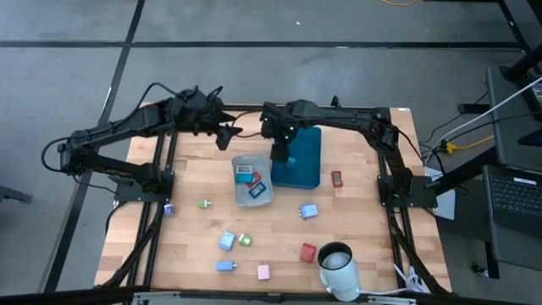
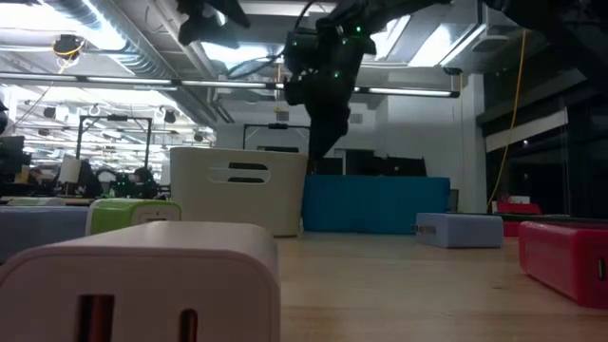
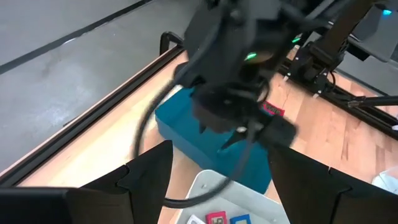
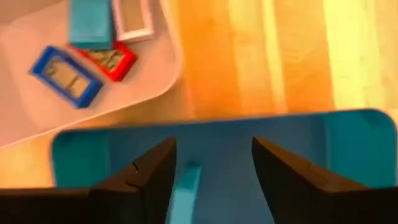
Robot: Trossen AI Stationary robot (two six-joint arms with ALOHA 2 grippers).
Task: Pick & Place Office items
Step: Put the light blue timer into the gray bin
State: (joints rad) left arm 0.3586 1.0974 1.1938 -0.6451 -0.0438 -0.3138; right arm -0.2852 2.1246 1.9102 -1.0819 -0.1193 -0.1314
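Right gripper hangs over the near-left end of the teal tray, at the middle of the table's far half. Wrist view: its fingers stand apart with a gap between them and hold nothing; a light blue piece lies on the tray floor just below that gap.

Left gripper is raised near the far edge, just left of the right one. Its fingers are spread wide, nothing between them.

Grey bin sits touching or just beside the tray's left side, at table centre. Inside it are a blue framed piece, a red piece, a teal piece and a white framed piece, all close together.

Loose office items on the table:
- red piece, just right of the tray
- light blue block, right of centre
- green piece, left of the bin
- purple piece, near the left edge
- blue block with a green piece beside it, near half
- blue piece and pink piece, close to the near edge
- red block, near the near edge, beside a white cylinder that is not a task item
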